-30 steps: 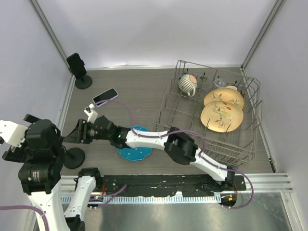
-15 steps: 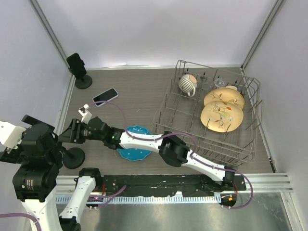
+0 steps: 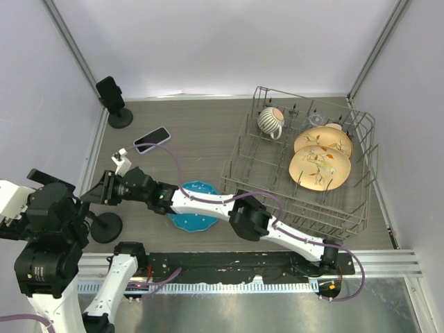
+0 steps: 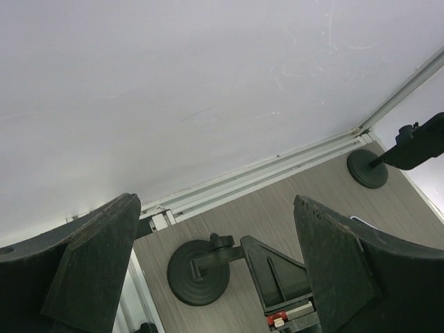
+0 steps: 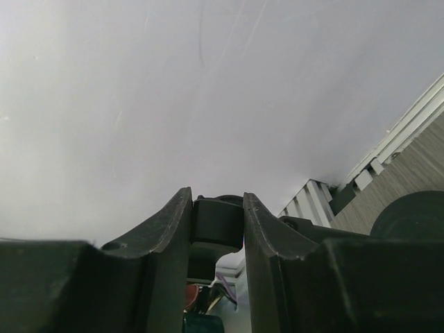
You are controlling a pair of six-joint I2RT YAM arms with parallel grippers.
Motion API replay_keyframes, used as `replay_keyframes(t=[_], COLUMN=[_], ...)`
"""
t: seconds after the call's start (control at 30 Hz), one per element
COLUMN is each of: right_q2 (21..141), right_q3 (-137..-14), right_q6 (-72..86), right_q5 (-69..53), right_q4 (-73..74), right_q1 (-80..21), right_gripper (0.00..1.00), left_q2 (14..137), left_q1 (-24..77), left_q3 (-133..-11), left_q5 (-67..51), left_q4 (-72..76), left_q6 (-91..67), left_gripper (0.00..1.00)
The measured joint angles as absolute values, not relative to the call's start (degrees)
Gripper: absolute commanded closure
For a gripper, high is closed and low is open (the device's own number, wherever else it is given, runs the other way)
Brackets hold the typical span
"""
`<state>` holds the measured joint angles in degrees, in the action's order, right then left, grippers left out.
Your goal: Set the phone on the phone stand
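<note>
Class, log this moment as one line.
black-screened phone: flat on wooden table, unheld | left gripper: jaws open, empty | right gripper: off phone, grip unclear

Soft, even white light, brightest on the back wall just over the far edge of the table. Shadows are faint and short. In the wrist views the left fingers and right fingers are dark, blurred silhouettes against a pale, washed-out wall.
</note>
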<state>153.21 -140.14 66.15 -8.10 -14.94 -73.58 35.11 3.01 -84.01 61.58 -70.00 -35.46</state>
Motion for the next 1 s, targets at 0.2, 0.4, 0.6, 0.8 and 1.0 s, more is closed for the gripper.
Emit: replay_keyframes(t=[0.2,0.4,0.6,0.8,1.0], right_q2=[148.8,143.2,137.8,132.2,123.4], right_q3=[-137.1,-134.4,-127.2,-113.0,-97.9], right_q6=[60.9,55.3,55.0,56.0,60.1], right_q5=[-4.7,0.0,2.9,8.2,13.9], right_q4=[-10.9,-6.7,-8.0,-14.5,-20.8], right_q1=[-73.6,-70.3,-60.5,-51.5,-47.4], right_gripper=[0.99,0.99,0.99,0.99,0.99], left_q2=[33.6,32.7,32.4,37.5,49.7], left_q1=[3.0,3.0,3.0,3.0,3.0], left_q3=[-81.7,-73.8,-66.5,-61.7,-58.7], left_q5=[61.3,52.1,39.5,26.9,10.0], left_q4=[-67.8,-59.7,-52.8,-45.6,-35.3], left_q6=[-33.9,-29.3,-27.6,-26.5,-27.1], left_gripper=[0.04,0.04,0.01,0.00,0.12])
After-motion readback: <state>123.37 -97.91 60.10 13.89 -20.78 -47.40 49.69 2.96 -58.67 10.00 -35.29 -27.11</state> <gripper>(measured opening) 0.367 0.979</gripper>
